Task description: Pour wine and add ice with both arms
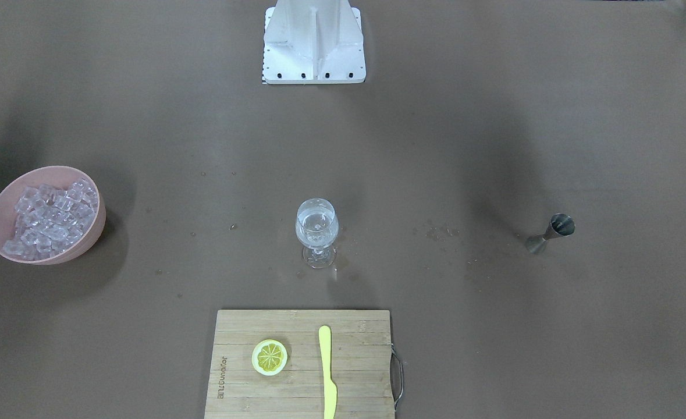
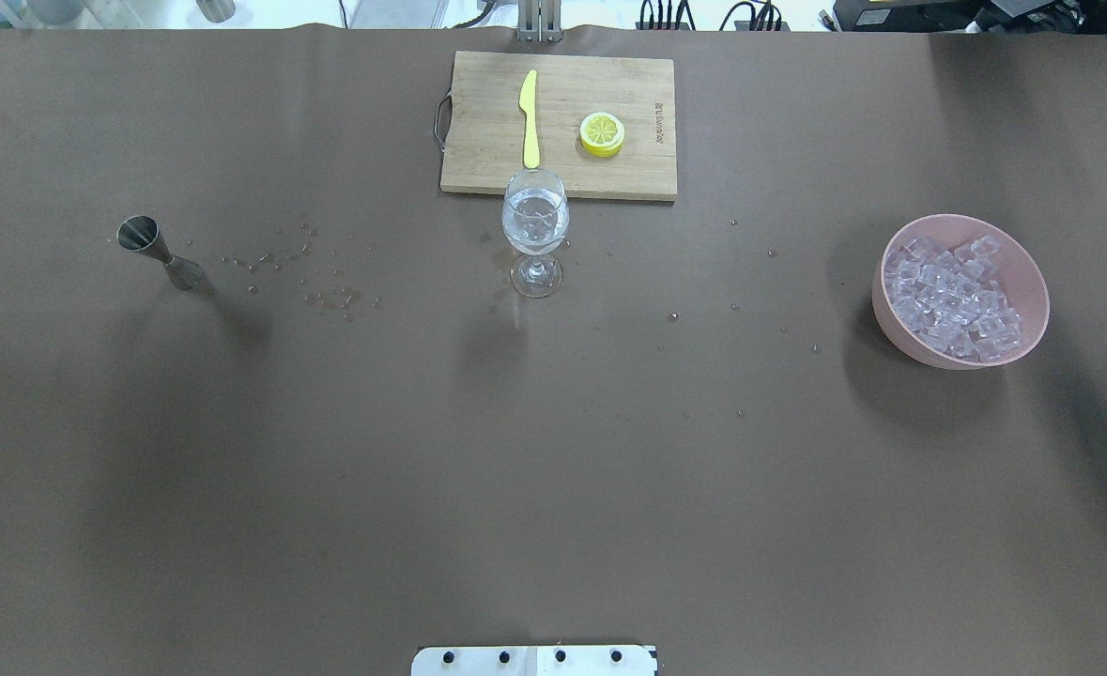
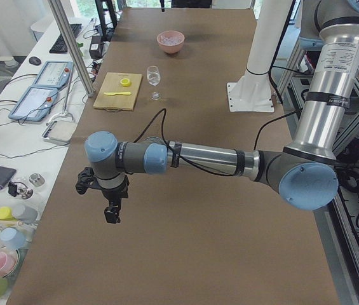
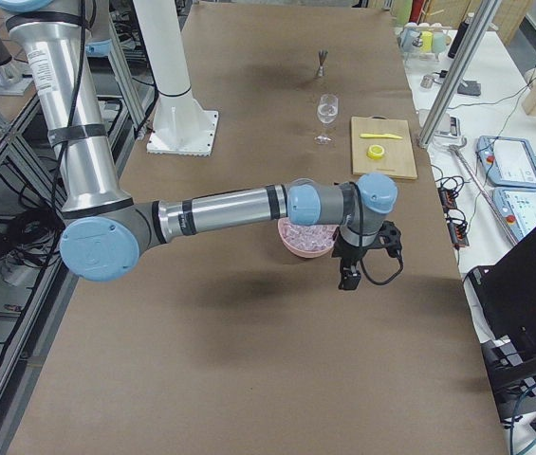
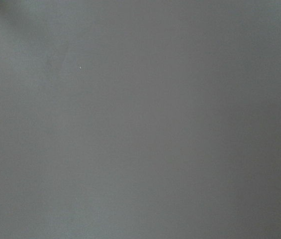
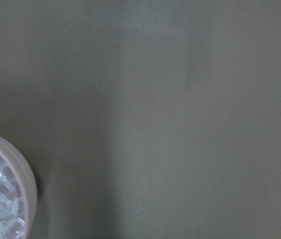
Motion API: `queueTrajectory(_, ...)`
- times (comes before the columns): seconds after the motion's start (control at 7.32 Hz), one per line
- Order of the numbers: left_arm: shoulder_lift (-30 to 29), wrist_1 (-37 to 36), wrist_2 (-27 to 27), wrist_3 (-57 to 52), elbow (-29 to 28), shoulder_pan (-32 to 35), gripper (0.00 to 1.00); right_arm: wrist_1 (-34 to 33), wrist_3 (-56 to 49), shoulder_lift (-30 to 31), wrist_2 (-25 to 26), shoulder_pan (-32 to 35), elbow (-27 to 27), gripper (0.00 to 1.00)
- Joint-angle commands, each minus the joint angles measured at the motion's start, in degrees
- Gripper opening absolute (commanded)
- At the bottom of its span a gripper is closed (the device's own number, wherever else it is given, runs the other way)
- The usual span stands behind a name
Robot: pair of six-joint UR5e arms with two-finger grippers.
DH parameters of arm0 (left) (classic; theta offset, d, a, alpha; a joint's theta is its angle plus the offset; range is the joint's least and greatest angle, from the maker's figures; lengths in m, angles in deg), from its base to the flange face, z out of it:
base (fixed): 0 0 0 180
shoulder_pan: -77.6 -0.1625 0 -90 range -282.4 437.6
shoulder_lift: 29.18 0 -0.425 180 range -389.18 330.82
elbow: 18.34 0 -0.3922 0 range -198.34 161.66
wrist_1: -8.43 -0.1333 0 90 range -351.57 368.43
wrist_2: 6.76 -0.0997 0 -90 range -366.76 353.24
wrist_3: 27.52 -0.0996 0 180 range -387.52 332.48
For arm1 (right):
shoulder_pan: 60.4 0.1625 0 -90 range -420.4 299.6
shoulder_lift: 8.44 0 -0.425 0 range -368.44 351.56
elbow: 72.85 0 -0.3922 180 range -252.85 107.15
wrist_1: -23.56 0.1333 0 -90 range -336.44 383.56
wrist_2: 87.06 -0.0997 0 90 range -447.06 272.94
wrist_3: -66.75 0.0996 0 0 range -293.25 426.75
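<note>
Sitting in the stemmed glass (image 1: 317, 251) at the middle of the table (image 1: 494, 145), the wine (image 1: 317, 230) is looking already poured. The ice (image 1: 52, 218) is lying heaped in the pink bowl (image 1: 95, 233) toward the right edge, so I am judging that both arms are best keeping high and well clear. Only the side views are showing the left end effector (image 3: 111, 206) and right end effector (image 4: 351, 270), hanging over the table's ends, and I cannot tell how far either is parted.
</note>
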Motion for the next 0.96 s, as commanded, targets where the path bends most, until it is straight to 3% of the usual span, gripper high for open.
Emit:
queueTrajectory(0.0,2.1,0.7,1.2,-0.1,-0.5,0.2,0.98,3.8,-0.2,3.8,-0.4,2.2,0.3,1.00)
queueTrajectory(0.14,4.7,0.9,1.6,-0.2,0.0,0.2,0.98,4.0,2.0,3.9,-1.2,2.2,0.3,1.00)
queueTrajectory(0.82,4.8,0.6,2.2,0.2,0.7,0.3,0.98,3.9,2.5,4.3,-2.4,4.9,0.2,1.00)
